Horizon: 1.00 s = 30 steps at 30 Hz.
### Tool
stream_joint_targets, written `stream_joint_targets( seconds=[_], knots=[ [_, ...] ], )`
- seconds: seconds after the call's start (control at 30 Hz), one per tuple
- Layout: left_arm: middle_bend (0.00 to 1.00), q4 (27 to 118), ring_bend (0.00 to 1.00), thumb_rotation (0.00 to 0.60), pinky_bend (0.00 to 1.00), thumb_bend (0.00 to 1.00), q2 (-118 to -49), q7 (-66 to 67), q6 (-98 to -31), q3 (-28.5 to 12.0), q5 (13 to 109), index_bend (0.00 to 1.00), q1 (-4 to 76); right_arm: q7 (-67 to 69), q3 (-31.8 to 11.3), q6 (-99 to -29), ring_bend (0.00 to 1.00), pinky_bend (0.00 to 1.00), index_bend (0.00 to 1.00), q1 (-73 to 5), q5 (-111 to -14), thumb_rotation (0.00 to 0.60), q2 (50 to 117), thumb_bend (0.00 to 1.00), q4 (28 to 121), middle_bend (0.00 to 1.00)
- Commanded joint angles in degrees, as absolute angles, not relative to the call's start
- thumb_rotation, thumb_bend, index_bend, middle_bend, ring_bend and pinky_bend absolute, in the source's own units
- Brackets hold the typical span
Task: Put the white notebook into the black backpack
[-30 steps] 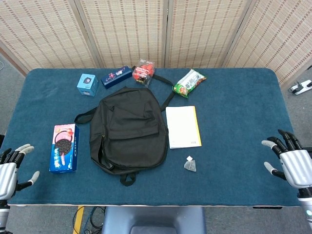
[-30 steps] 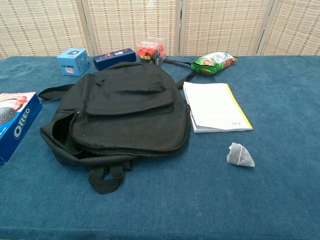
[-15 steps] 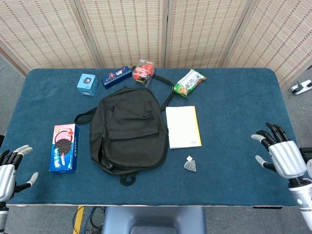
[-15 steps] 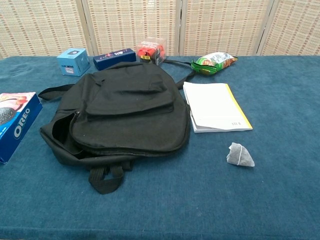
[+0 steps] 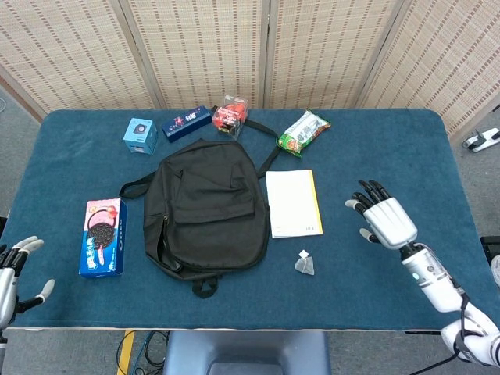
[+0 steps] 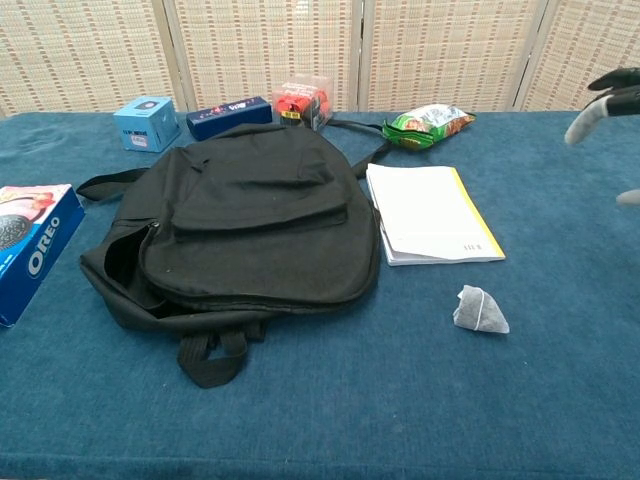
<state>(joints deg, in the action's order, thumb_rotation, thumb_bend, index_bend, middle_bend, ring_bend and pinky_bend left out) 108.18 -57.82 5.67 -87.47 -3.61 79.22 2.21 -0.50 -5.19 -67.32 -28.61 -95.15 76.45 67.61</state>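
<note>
- Our right hand (image 5: 384, 220) has swung in from the table's right edge and now hovers at 3 o'clock of the white notebook (image 5: 293, 202), fingers spread wide, holding nothing.
- The notebook lies flat, unmoved, touching the black backpack (image 5: 205, 212) at the bag's 3 o'clock side.
- Our left hand (image 5: 12, 273) has barely moved at the near-left corner, fingers apart.
- We judge the reach has begun; no grasp yet.
</note>
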Motion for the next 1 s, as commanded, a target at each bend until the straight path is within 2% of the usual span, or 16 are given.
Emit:
stream_joint_targets(
  seconds=[0.03,0.2,0.33,0.5,1.0],
  knots=[
    [0.17,108.3,0.19,0.600,0.07,0.29,-57.7,5.7,-87.6,-3.6,78.9,0.23,1.9,2.3,-4.7,-63.9,0.07,0.11,0.30,-32.4,-96.0,0.600,82.0,0.15,60.6,0.27],
    [0.17,108.8,0.19,0.600,0.07,0.29,-57.5,6.0,-87.6,-3.6,78.6,0.23,1.7,5.6,-3.4,-62.4,0.07,0.10,0.30,-35.1,-96.9,0.600,87.1,0.14,52.7,0.25],
    [0.17,109.1,0.19,0.600,0.07,0.29,-57.4,6.2,-87.5,-3.6,78.6,0.23,1.7,8.4,-2.7,-62.5,0.06,0.05,0.30,-36.6,-97.4,0.600,91.0,0.13,47.1,0.23],
    [0.17,109.3,0.19,0.600,0.07,0.29,-57.2,6.4,-87.4,-3.6,78.5,0.23,1.7,11.6,-1.6,-62.5,0.03,0.00,0.24,-37.8,-97.7,0.600,95.1,0.10,41.1,0.19],
    [0.17,109.6,0.19,0.600,0.07,0.29,-57.0,6.6,-87.0,-3.8,78.2,0.23,1.8,15.8,1.2,-63.2,0.02,0.00,0.23,-39.7,-98.1,0.600,99.9,0.10,32.8,0.17]
  ],
)
